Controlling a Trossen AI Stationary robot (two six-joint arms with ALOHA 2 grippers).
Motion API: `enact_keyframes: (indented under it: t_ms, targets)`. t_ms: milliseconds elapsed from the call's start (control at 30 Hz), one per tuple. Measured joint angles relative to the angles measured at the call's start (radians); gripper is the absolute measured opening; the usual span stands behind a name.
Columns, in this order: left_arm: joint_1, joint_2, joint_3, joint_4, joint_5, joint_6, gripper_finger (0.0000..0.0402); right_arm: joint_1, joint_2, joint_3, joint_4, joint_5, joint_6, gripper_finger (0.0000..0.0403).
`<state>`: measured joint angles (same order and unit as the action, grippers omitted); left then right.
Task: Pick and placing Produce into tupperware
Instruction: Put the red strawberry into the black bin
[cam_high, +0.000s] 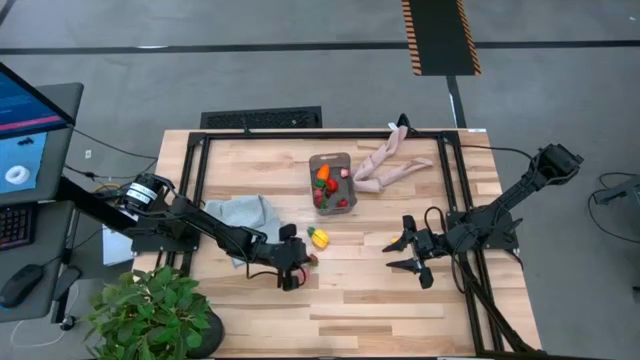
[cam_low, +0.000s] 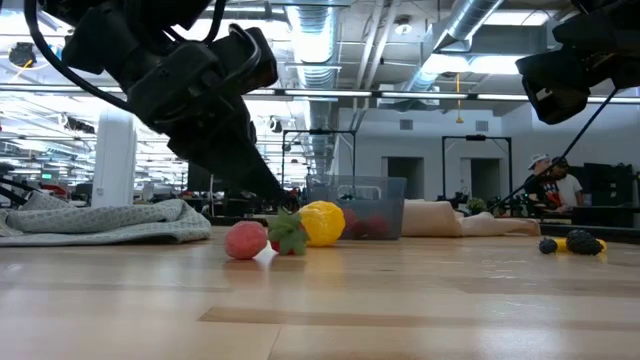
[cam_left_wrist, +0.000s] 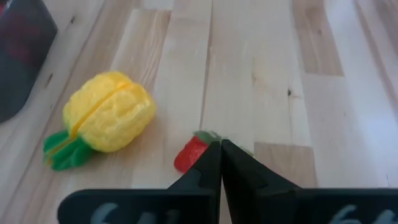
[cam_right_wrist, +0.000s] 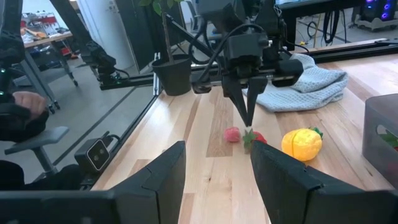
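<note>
Partway through. Tupperware (cam_high: 331, 181) already loaded w/ several pcs: orange carrot (cam_high: 323, 173) plus red items, poss. strawberries; exact count not readable. Tub sits well ahead of left tool (cam_high: 297, 262), past the yellow pineapple (cam_high: 319, 238), toward far side of bench (cam_high: 400, 310).

Left tool: down at bench level, tips pinched fully together, nothing visibly clamped between them. Tips right at the green leafy top of a red strawberry (cam_left_wrist: 190, 153); in left wrist view, berry lies just ahead of and slightly to one side of the closed tips. Whether a leaf is nipped: can't tell. Looks like a grab that either caught only the leaf or missed — a judgement, not confirmed.

Still loose near left tool: pineapple w/ green stub just ahead, beside strawberry; pink berry (cam_low: 246, 240) just next to strawberry on the other side. Low view also shows dark and yellow bits (cam_low: 578, 241) lying on bench off to the side, apart from the rest; what they are not clear.

Right tool (cam_high: 413, 254): held above bench, well apart from tub and loose produce, fingers spread about half, empty. Waiting.

Left to do: strawberry, pink berry, pineapple, plus the stray bits into tub. Roughly half done, by rough guess.
</note>
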<state>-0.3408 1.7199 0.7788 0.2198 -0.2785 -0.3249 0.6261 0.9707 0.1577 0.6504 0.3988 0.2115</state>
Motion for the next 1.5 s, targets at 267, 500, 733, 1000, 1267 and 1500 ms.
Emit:
enact_keyframes:
  t_ms: [267,500,733,1000,1267,1500]
  targets:
    - [0.000,0.000,0.000,0.018,-0.005,0.014,0.0000,0.000,0.000,0.000,0.000,0.000,0.000,0.0206]
    - [0.000,0.000,0.000,-0.011,-0.014,-0.102,0.0011,0.000,0.000,0.000,0.000,0.000,0.000,0.0203]
    - [0.000,0.000,0.000,0.000,-0.014,-0.152,0.0083,0.000,0.000,0.000,0.000,0.000,0.000,0.0205]
    - [0.000,0.034,0.002,0.045,0.012,-0.148,0.0147,0.000,0.000,0.000,-0.002,0.000,0.000,0.0205]
    - [0.005,0.034,0.000,0.047,0.007,-0.137,0.0136,0.000,0.000,0.000,-0.005,0.007,0.000,0.0205]
    - [0.005,0.034,0.000,0.041,-0.015,-0.136,0.0097,0.000,0.000,0.000,-0.004,0.008,0.000,0.0206]
